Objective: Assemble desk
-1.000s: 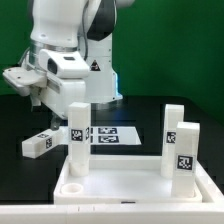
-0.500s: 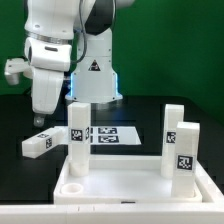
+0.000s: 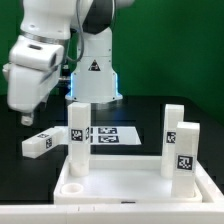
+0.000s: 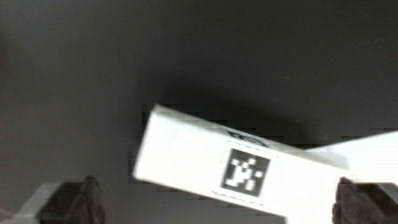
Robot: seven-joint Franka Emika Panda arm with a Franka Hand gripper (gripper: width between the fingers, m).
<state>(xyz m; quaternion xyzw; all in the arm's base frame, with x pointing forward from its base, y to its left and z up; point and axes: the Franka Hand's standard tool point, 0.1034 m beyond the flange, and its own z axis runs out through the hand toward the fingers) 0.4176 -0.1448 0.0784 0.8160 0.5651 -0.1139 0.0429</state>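
The white desk panel lies at the front with three white tagged legs standing in its corner sockets: one at the exterior view's left and two at its right. A fourth leg lies loose on the black table to the left of the panel. My gripper hangs above this leg and points down. In the wrist view the lying leg shows its tag below the gripper. The dark fingertips stand wide apart, open and empty.
The marker board lies flat on the table behind the panel. The white robot base stands at the back. A green wall closes off the rear.
My hand has turned at the wrist and still points down. It has swung over the loose leg at the exterior view's left. The parts have not moved.
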